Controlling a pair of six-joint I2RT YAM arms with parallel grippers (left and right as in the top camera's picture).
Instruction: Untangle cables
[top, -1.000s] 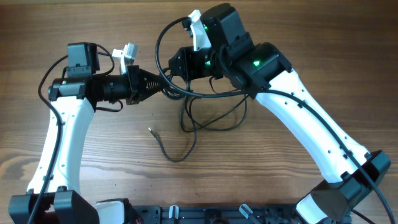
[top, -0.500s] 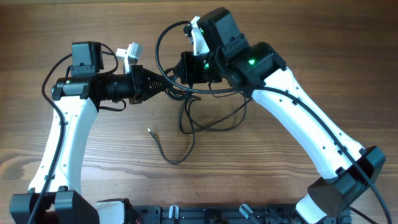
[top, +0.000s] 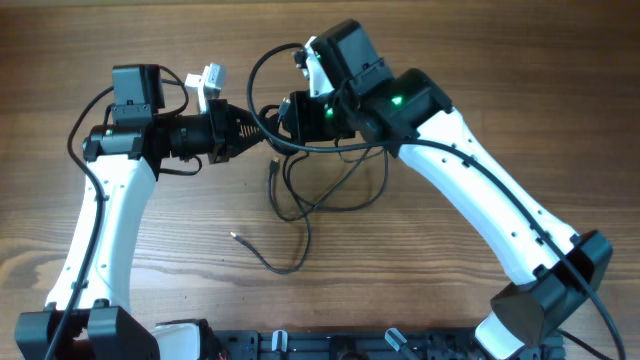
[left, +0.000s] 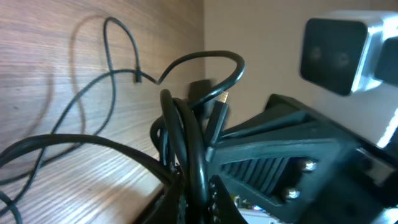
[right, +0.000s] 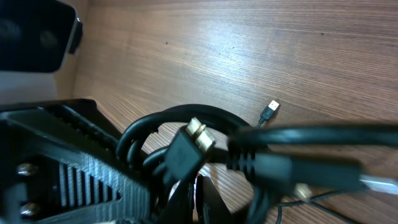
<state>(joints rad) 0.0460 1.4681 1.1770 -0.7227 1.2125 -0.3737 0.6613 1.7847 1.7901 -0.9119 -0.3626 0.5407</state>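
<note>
The cables (top: 310, 195) are thin black cords hanging in loops from a bunch held between my two grippers above the wooden table. My left gripper (top: 262, 133) is shut on the bunch of strands (left: 186, 149). My right gripper (top: 283, 118) faces it from the right, fingers nearly closed on the same bunch (right: 180, 155). A plug with a metal tip (right: 194, 134) sticks up from the bunch. One loose end with a small plug (top: 233, 237) lies on the table; another small plug (right: 269, 111) shows in the right wrist view.
A thicker black wire (top: 262, 60) arcs from the right arm over the bunch. The arm bases (top: 300, 345) stand at the front edge of the wooden table (top: 500, 70).
The right gripper has shifted slightly toward the arm bases; the left has stayed nearly in place. The hanging loops have swung left, and the loose end on the table has slid down and to the left.
</note>
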